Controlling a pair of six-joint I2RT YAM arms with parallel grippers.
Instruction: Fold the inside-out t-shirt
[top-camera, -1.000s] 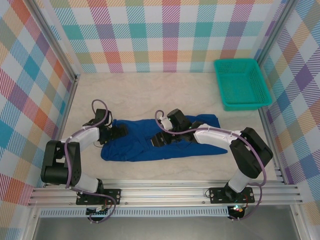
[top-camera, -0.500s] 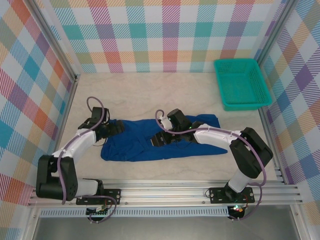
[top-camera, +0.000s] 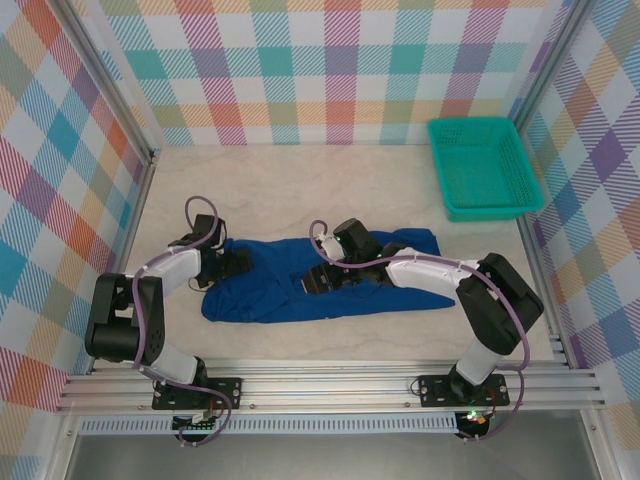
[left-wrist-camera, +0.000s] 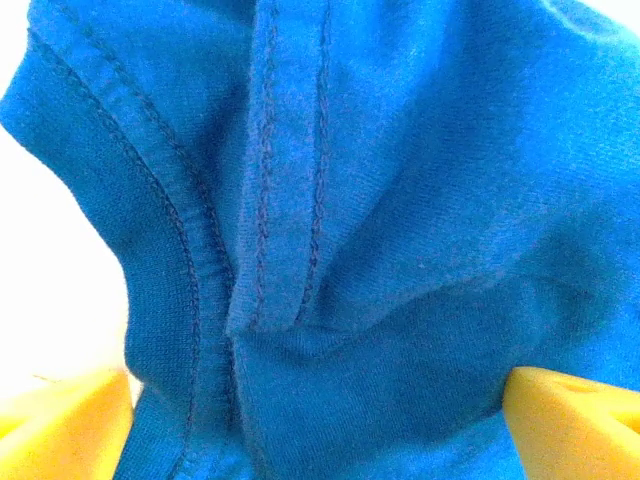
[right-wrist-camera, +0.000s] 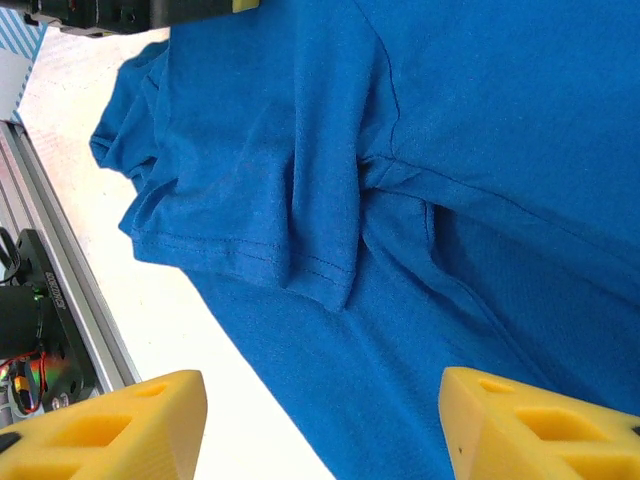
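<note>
shirt (top-camera: 262, 292): blue, laid in a long strip across middle of table, partly folded | left gripper (top-camera: 238, 262): at left end of shirt, low on cloth | right gripper (top-camera: 316, 280): on middle of shirt, its arm across right part | basket (top-camera: 485, 168): teal, far right corner, close to shirt

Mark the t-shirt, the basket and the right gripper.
t-shirt (top-camera: 265, 292), top external view, middle of the blue cloth.
basket (top-camera: 484, 168), top external view, its mesh floor.
right gripper (right-wrist-camera: 320, 425), right wrist view, gap between its yellow fingers.
</note>
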